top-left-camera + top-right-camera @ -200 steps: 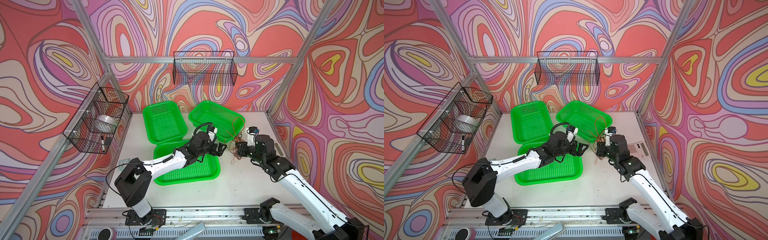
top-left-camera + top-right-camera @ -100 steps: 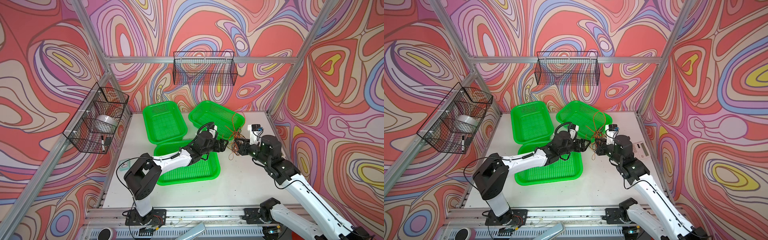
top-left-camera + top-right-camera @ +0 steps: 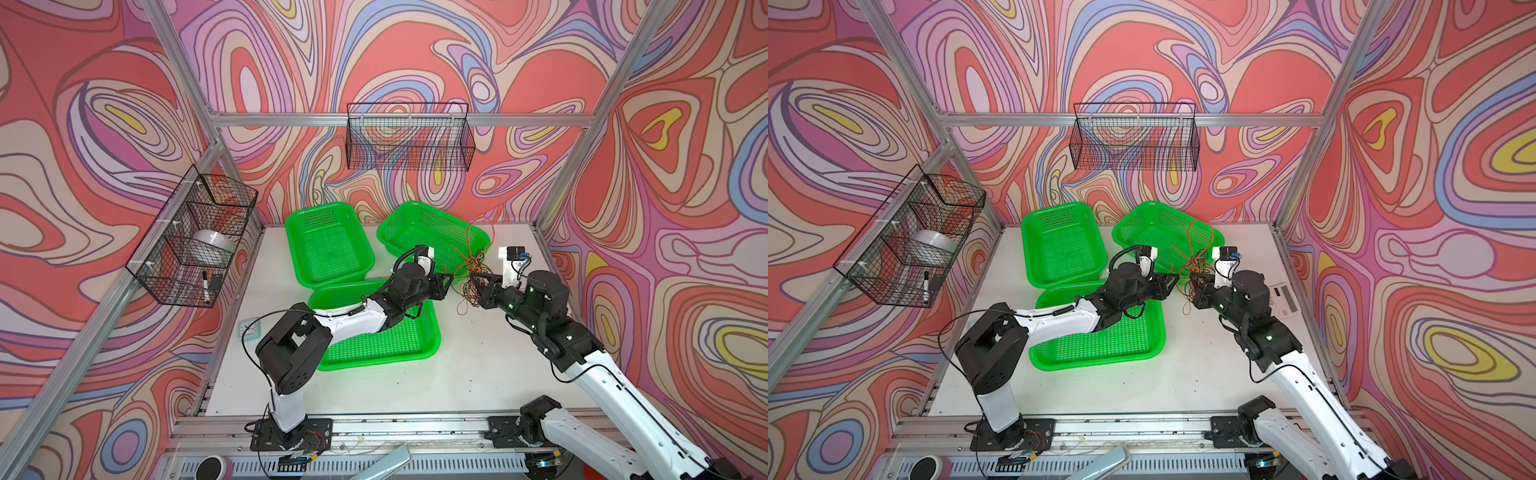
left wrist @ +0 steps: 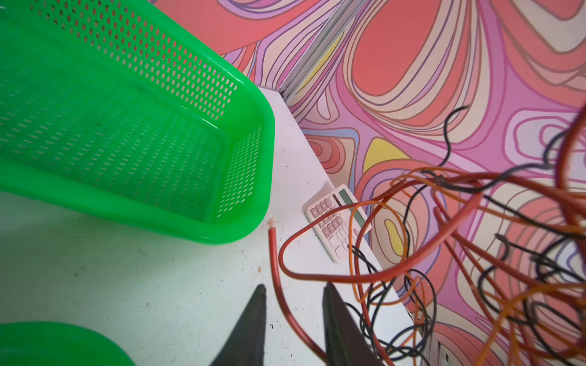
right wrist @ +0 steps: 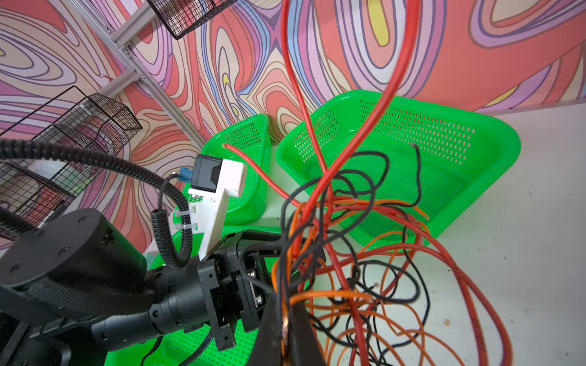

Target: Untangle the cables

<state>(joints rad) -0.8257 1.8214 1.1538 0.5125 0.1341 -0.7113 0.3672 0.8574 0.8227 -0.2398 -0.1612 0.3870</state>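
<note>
While my left gripper (image 4: 293,288) stands narrowly apart around one red strand (image 4: 275,263), low in the left wrist view, the cables (image 3: 471,266) hang bunched right of centre in a top view, pinched in my right gripper (image 5: 287,305). Pulling sideways now would, I judge, tighten the knot.

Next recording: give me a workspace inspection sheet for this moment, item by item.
Surface: white tabletop, lightly specked.
Job's things: tangle of thin orange, red-brown and black cables, bunched between the two grippers, unseparated.
Clutter: three green perforated plastic baskets; pale pink calculator at the table's right edge.
Grippers: left gripper open, one red-brown strand running between its fingers; right gripper shut on the tangle.
Cables: black corrugated hose on the left wrist, apart from the tangle.
Surroundings: two black wire baskets hung on swirl-patterned walls.
</note>
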